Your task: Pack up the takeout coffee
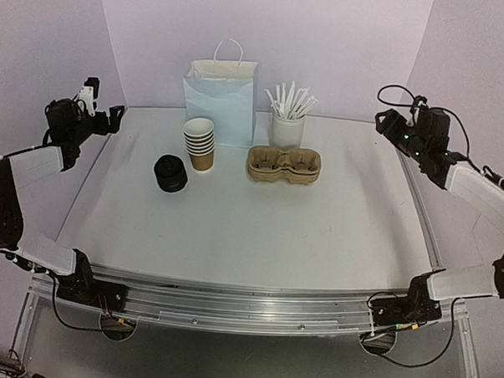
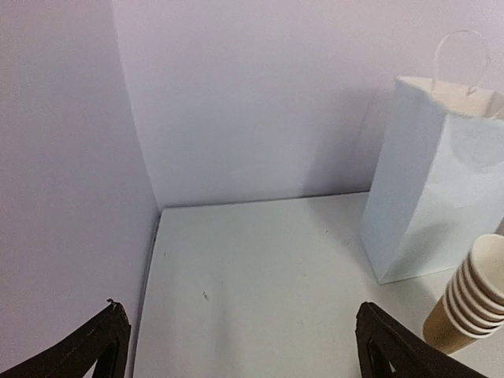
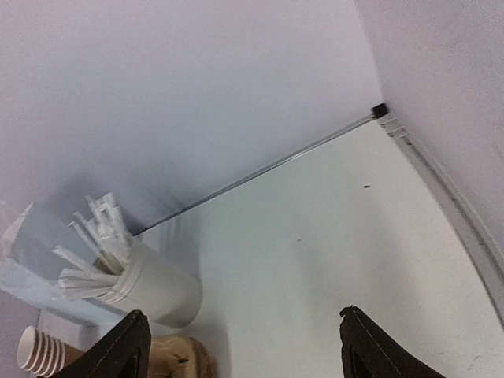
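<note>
**Stock entry: takeout coffee set, top view unless noted**

1. Paper cups (image 1: 199, 142). Several are nested in one upright stack, with plain brown walls and white rolled rims. No print can be read on them. They stand centre-left on the white table (image 1: 250, 239), just in front of the bag's lower left corner. The same stack shows at the lower right edge of the left wrist view and in the lower left corner of the right wrist view.

2. Lids (image 1: 170, 173). Round, black and glossy, in a low stack. They sit to the left of the cups and a little lower in the frame, near them but apart. Any lettering is too small to tell.

3. Cup carrier (image 1: 284, 164). Tan moulded pulp with two round wells side by side, both unfilled. It lies right of the cups and directly below the white cup in the frame.

4. Paper bag (image 1: 220, 100). White, unprinted, with twisted handles. It stands upright at top centre by the back wall.

5. White cup (image 1: 287, 132). It holds fanned white sticks (image 1: 289, 98) and stands just right of the bag.

6. Left gripper (image 1: 115, 114). Upper left, held above the table's far left corner. Its jaws are spread wide and grip nothing. In its wrist view, bare table shows between the dark fingers (image 2: 87, 354).

7. Right gripper (image 1: 384, 119). Upper right, above the far right corner. Its jaws stand apart and grip nothing, with bare table showing between the fingers (image 3: 118, 350).
</note>
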